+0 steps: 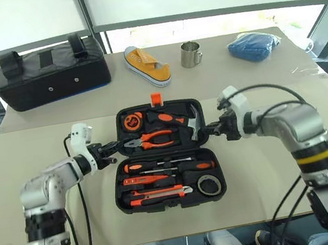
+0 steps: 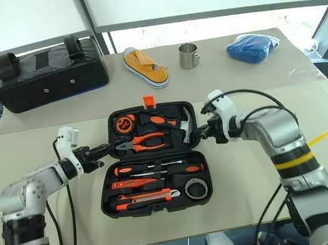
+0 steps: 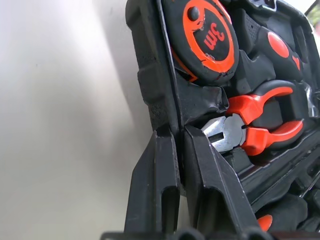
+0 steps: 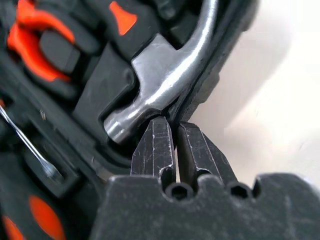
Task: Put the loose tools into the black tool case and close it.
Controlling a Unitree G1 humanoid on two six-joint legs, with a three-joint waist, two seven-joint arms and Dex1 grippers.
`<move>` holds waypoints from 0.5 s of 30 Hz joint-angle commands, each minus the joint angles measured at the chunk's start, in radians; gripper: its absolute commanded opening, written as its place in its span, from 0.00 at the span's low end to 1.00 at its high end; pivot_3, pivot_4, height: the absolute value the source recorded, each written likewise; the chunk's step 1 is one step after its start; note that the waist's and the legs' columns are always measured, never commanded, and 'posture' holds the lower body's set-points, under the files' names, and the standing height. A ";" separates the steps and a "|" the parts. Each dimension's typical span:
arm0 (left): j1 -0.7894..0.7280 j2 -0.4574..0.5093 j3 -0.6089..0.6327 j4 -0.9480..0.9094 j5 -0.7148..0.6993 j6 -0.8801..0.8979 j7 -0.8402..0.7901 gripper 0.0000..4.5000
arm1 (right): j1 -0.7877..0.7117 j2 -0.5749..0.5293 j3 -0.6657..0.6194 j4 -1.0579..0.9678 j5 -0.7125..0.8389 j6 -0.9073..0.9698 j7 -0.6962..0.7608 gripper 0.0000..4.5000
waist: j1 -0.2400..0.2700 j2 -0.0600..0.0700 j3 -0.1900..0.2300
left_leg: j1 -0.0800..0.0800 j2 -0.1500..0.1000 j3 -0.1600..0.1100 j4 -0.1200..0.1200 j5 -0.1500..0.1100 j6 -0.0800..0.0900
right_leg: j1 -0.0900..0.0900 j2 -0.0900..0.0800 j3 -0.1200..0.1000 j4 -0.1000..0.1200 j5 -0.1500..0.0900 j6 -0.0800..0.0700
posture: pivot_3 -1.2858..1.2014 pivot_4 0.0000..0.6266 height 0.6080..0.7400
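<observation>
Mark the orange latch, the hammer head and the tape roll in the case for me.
orange latch (image 1: 156, 98): left eye view, on its raised tab.
hammer head (image 4: 150, 97): right wrist view, on its steel face.
tape roll (image 1: 209, 183): left eye view, on its dark ring.

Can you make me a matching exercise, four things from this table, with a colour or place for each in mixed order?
Things:
1. shoe
2. mug
3. fabric bag
4. tape roll

Descriptions:
A. black, at the far left of the table
B. dark ring in the near right corner of the open tool case
C. yellow, lying between the bag and the mug
D. shiny steel, left of the blue bundle

Pairs: 1-C, 2-D, 3-A, 4-B
</observation>
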 commanded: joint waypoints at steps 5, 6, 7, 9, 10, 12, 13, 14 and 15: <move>0.234 0.051 -0.016 -0.048 0.240 -0.826 -0.215 0.01 | 0.181 -0.077 -0.013 -0.021 -0.246 -0.802 -0.011 0.00 | 0.005 0.000 0.001 | 0.000 0.000 0.001 -0.001 0.000 0.000 | 0.001 -0.001 0.000 -0.002 0.000 0.000 | 0.52 0.24 1.00; 0.262 0.053 -0.024 -0.031 0.282 -0.935 -0.219 0.01 | 0.219 -0.093 -0.003 -0.008 -0.285 -0.919 -0.013 0.00 | 0.006 0.000 0.001 | 0.000 0.000 0.001 -0.001 0.000 0.000 | 0.000 -0.001 0.000 -0.003 0.000 0.000 | 0.52 0.24 1.00; 0.283 0.053 -0.028 -0.012 0.308 -1.022 -0.219 0.01 | 0.251 -0.104 0.004 0.007 -0.318 -1.008 -0.017 0.00 | 0.008 0.000 0.001 | 0.000 0.000 0.002 -0.002 -0.001 0.001 | 0.001 -0.001 0.000 -0.004 0.000 0.000 | 0.52 0.24 1.00; 0.313 0.063 -0.037 0.035 0.359 -1.169 -0.208 0.01 | 0.305 -0.117 0.006 0.048 -0.374 -1.169 -0.050 0.00 | 0.008 0.000 0.000 | 0.002 0.001 0.003 -0.003 -0.001 0.002 | 0.003 -0.002 0.000 -0.006 0.000 0.000 | 0.52 0.24 1.00; 0.324 0.069 -0.043 0.050 0.374 -1.221 -0.207 0.01 | 0.323 -0.125 0.009 0.070 -0.405 -1.231 -0.069 0.00 | 0.007 0.000 0.000 | 0.003 0.001 0.003 -0.003 -0.001 0.002 | 0.005 -0.002 -0.001 -0.008 0.000 0.000 | 0.52 0.24 1.00; 0.357 0.096 -0.065 0.082 0.430 -1.338 -0.208 0.01 | 0.365 -0.143 0.011 0.113 -0.474 -1.358 -0.118 0.00 | 0.006 0.000 0.000 | 0.005 0.001 0.004 -0.004 -0.001 0.002 | 0.007 -0.002 -0.001 -0.009 0.000 0.000 | 0.52 0.24 1.00; 0.387 0.107 -0.077 0.092 0.451 -1.393 -0.211 0.01 | 0.388 -0.153 0.011 0.150 -0.525 -1.415 -0.162 0.00 | 0.006 0.000 0.000 | 0.006 0.002 0.004 -0.004 -0.002 0.002 | 0.008 -0.001 -0.001 -0.009 0.000 0.000 | 0.52 0.24 1.00; 0.412 0.120 -0.087 0.107 0.469 -1.451 -0.212 0.01 | 0.407 -0.163 0.011 0.183 -0.558 -1.462 -0.191 0.00 | 0.006 0.000 0.000 | 0.007 0.002 0.005 -0.004 -0.002 0.003 | 0.009 -0.001 -0.001 -0.009 0.000 0.000 | 0.52 0.24 1.00; 0.437 0.130 -0.095 0.119 0.465 -1.479 -0.220 0.01 | 0.421 -0.172 0.010 0.207 -0.587 -1.487 -0.215 0.00 | 0.006 0.000 -0.001 | 0.009 0.002 0.007 -0.004 -0.002 0.004 | 0.012 -0.001 -0.001 -0.010 0.000 0.000 | 0.52 0.24 1.00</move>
